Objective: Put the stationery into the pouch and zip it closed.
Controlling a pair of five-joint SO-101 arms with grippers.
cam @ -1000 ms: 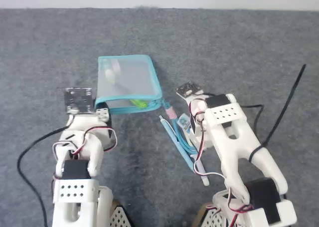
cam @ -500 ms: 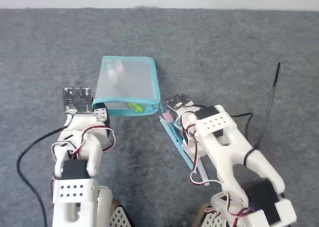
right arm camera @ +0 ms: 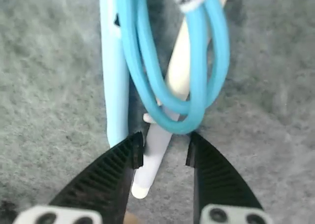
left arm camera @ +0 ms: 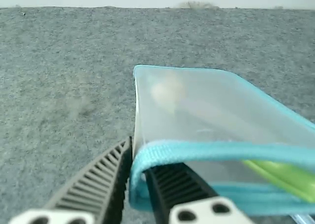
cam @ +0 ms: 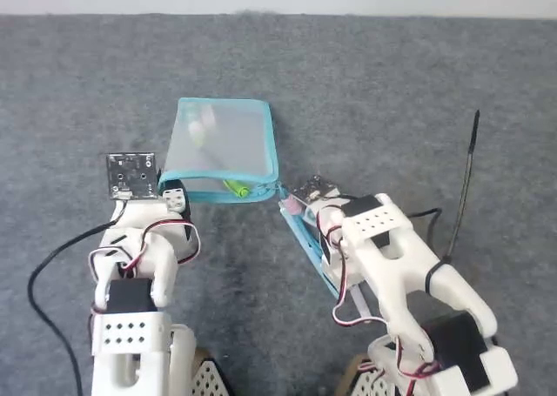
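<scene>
Roughly midway: pins the open pouch [cam: 224, 148] by its rim corner with the left gripper [left arm camera: 138, 182] clamped shut, green marker [cam: 237, 187] already inside. Straddles the white pen beside the pouch mouth with the right gripper [right arm camera: 165, 147] parted, gripping nothing. Leaves zipping undone.

Pretty bright, soft even light from above; faint shadows on the table [cam: 452, 74] beside the left arm [cam: 139, 257], right arm [cam: 392, 248] and pouch [cam: 224, 148].
</scene>
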